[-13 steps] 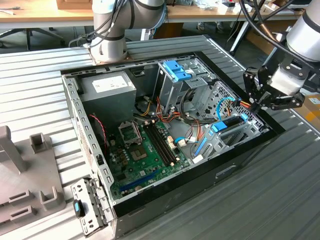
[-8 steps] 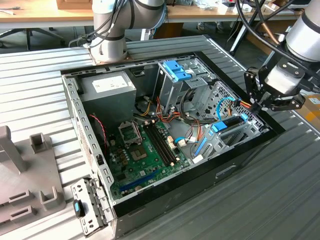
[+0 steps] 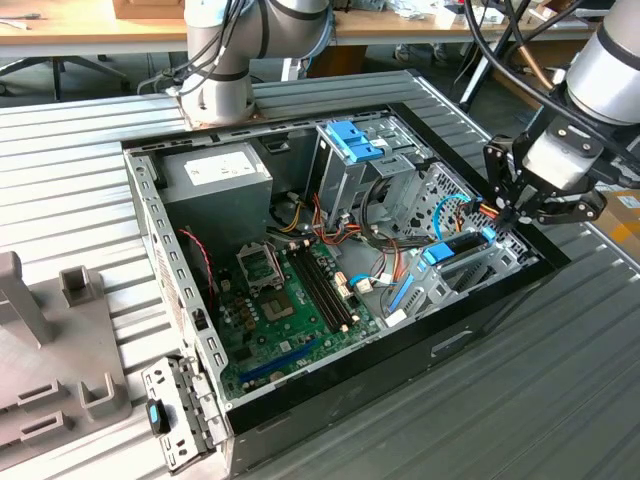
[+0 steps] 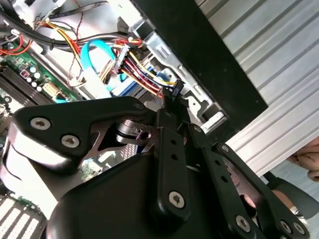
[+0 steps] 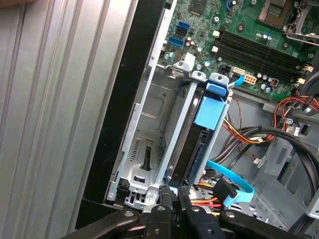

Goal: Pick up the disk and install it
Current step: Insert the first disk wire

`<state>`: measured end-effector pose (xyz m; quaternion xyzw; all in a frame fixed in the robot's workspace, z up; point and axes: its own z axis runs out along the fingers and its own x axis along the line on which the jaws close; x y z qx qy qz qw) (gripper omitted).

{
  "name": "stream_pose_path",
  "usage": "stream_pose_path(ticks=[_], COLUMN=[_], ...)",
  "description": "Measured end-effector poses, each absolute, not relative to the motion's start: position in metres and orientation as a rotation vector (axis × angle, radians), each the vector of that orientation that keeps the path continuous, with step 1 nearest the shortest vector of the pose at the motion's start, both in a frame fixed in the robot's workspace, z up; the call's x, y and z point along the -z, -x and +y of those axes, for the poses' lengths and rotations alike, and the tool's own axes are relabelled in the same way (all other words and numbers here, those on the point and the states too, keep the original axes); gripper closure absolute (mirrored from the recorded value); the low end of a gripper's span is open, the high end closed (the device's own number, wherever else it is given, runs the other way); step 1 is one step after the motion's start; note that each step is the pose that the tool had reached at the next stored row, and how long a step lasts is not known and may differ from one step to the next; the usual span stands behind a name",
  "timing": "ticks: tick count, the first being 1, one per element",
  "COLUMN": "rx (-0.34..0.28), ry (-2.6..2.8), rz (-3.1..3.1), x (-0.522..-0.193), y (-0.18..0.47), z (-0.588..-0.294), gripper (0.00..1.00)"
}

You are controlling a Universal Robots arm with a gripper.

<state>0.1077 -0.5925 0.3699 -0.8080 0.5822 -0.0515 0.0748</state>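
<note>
The disk [image 3: 455, 247] stands on edge in the metal bay at the corner of the open computer case [image 3: 480, 320] on the exterior view's right. In the first wrist view the disk [image 5: 190, 149] shows as a dark slab between grey bay walls, its blue carrier [image 5: 211, 106] at the end nearest the motherboard. My gripper [image 3: 505, 212] hangs over the case's rim at the disk's other end. Its fingertips [image 5: 164, 195] are drawn close together with a small black cable connector pinched between them, right at the disk's end. In the second wrist view the gripper [image 4: 173, 92] points at the cable bundle.
A tall drive cage with a blue latch [image 3: 352, 140] stands mid-case. Red, yellow and blue cables [image 5: 234, 191] crowd the space beside the bay. The green motherboard [image 3: 290, 300] lies on the case floor. A grey fixture [image 3: 50, 340] sits on the table at the exterior view's left.
</note>
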Motion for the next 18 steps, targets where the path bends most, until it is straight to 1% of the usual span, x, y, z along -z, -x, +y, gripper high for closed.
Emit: stream_pose_path(ticks=[5,11,18], rx=[0.159,0.16,0.166], ry=[2.394,2.383,2.337], rz=[1.79,1.805,1.869], x=[-0.3696,-0.3691,-0.3678], y=[-0.1024,-0.0989,-0.0973], z=[-0.5914,-0.5834,-0.5834], gripper=[0.83,0.83,0.83])
